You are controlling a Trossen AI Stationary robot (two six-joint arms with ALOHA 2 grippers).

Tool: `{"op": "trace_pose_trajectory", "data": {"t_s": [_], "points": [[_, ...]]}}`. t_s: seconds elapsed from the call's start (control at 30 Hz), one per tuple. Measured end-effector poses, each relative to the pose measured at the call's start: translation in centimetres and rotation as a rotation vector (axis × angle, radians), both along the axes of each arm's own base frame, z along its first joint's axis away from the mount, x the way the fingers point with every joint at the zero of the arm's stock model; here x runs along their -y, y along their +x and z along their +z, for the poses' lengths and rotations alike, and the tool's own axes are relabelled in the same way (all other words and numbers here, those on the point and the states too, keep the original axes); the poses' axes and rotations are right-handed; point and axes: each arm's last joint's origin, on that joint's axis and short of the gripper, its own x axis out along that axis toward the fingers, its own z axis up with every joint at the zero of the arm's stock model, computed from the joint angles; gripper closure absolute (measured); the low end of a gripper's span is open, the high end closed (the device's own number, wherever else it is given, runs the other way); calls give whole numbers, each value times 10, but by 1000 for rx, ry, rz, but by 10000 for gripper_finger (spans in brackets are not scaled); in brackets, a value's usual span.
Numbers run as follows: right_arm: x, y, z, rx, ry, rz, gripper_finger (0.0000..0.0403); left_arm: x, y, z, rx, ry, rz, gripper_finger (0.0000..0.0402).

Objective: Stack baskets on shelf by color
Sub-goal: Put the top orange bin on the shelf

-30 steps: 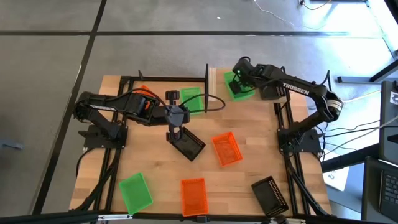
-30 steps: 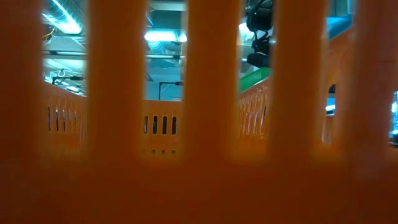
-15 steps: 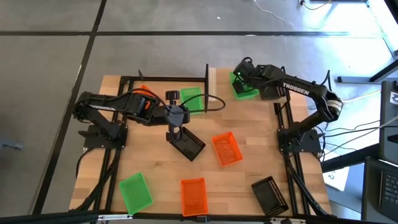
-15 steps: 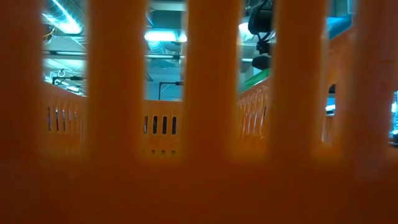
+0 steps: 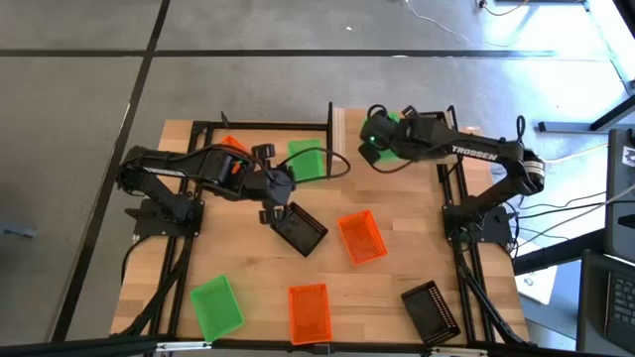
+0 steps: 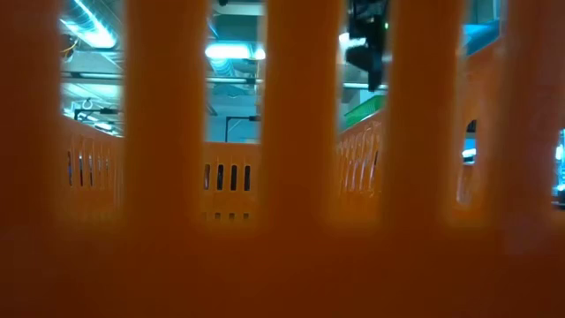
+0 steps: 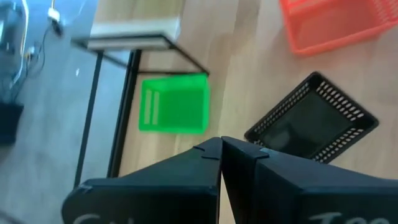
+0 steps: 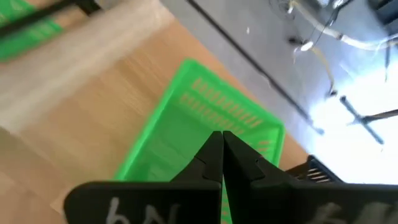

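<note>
3 green baskets (image 5: 215,305), all empty

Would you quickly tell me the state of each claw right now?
Left claw: shut, holding nothing, above the black basket.
Right claw: shut, over a green basket; a grip cannot be told.
</note>
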Motion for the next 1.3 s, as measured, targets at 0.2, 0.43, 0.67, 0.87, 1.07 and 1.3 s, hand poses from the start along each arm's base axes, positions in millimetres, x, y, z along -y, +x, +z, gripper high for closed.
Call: {"op": "trace_pose_trajectory", "data": {"t_s": [0.2, 0.43, 0.67, 0.87, 1.07, 1.3], "points": [[-27, -1, 30, 22, -32, 21, 403, -4, -14, -6, -69, -18, 157, 402], [-81, -1, 63, 61, 10, 236, 403, -8, -24, -15, -17, -69, 417, 402], [-142, -6, 80, 101, 46, 494, 403, -35, -37, -47, -80, -130, 615, 402], [-183, -16, 82, 127, 66, 627, 403, -62, -51, -81, -177, -118, 739, 402], [-210, -25, 82, 150, 81, 709, 403, -81, -57, -114, -349, -62, 715, 401], [-220, -28, 83, 171, 84, 748, 403, -99, -60, -143, -390, -103, 745, 373]]}}
